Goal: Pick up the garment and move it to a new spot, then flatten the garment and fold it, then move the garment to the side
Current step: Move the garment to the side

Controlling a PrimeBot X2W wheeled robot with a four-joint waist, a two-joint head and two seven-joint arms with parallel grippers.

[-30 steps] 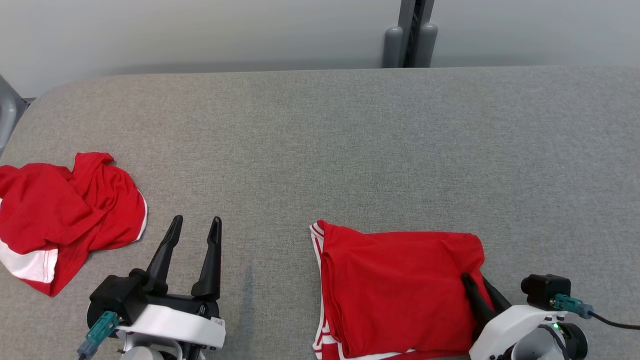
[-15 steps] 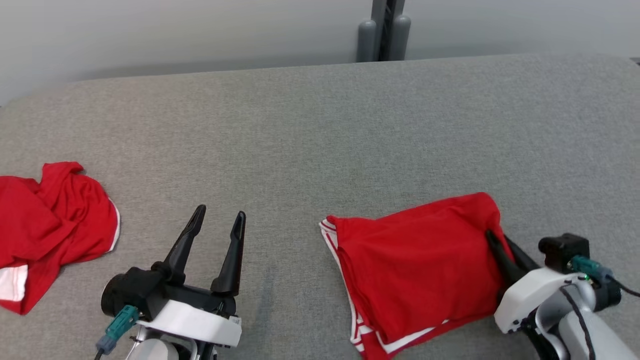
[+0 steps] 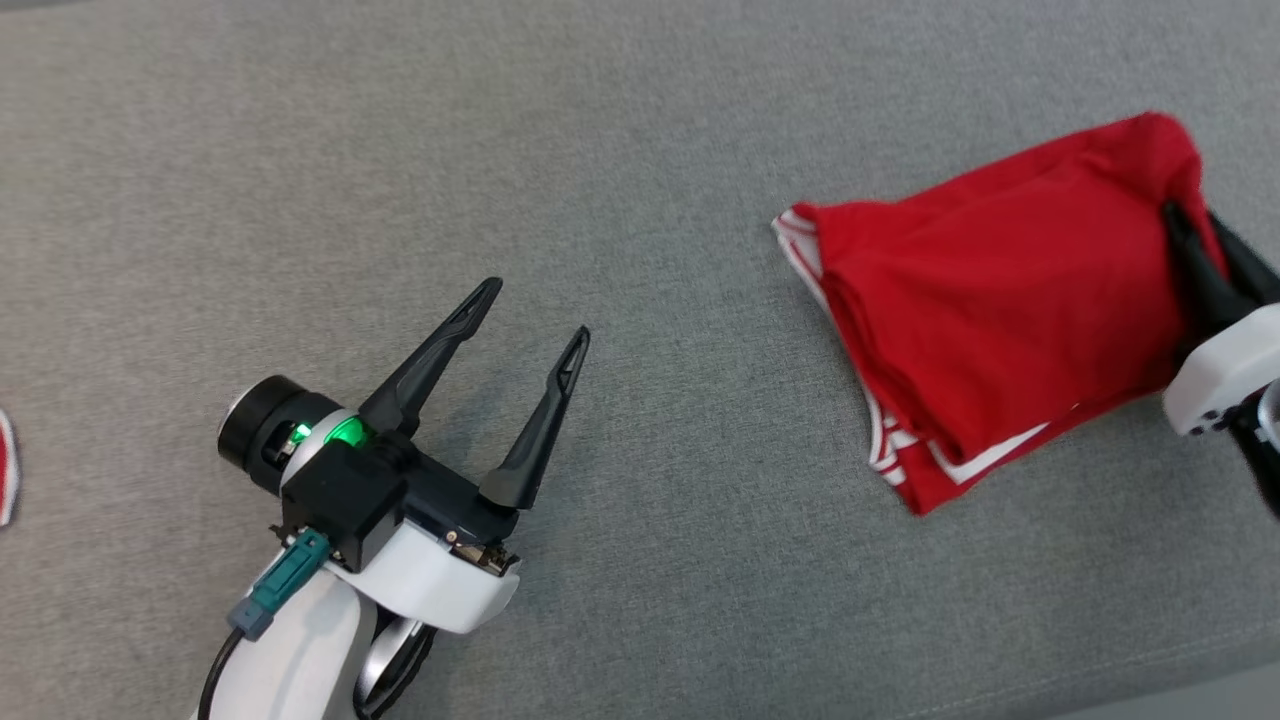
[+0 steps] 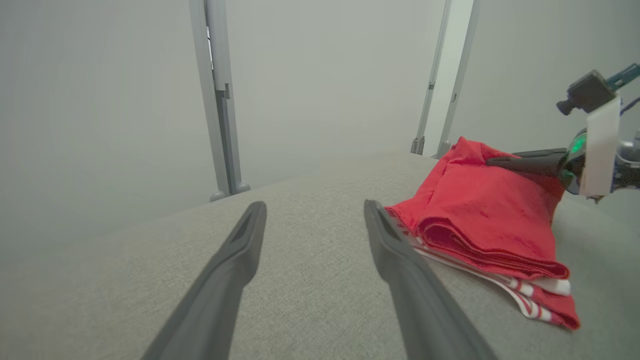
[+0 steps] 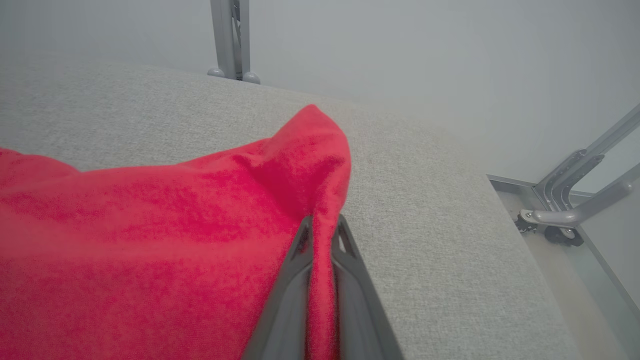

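Note:
The garment (image 3: 1000,300) is red with white stripes and lies folded on the grey table (image 3: 640,150) at the right. My right gripper (image 3: 1192,225) is shut on the garment's right edge. In the right wrist view the red cloth (image 5: 150,225) is pinched between the closed fingers of that gripper (image 5: 322,225) and peaks above them. My left gripper (image 3: 537,310) stands open over bare table, well left of the garment. The left wrist view shows the spread left gripper (image 4: 314,205) empty, the garment (image 4: 480,225) to its right, and the right gripper (image 4: 495,161) holding the raised far edge.
A sliver of another red and white cloth (image 3: 5,465) shows at the left edge. The table's front edge (image 3: 1150,690) runs along the lower right. Grey metal posts (image 4: 220,100) stand behind the table, and a frame leg with a caster (image 5: 560,220) stands beyond its right end.
My right gripper has shut on the garment's right edge and pulled it, so the garment now lies skewed. The head view has shifted. The left gripper stays open.

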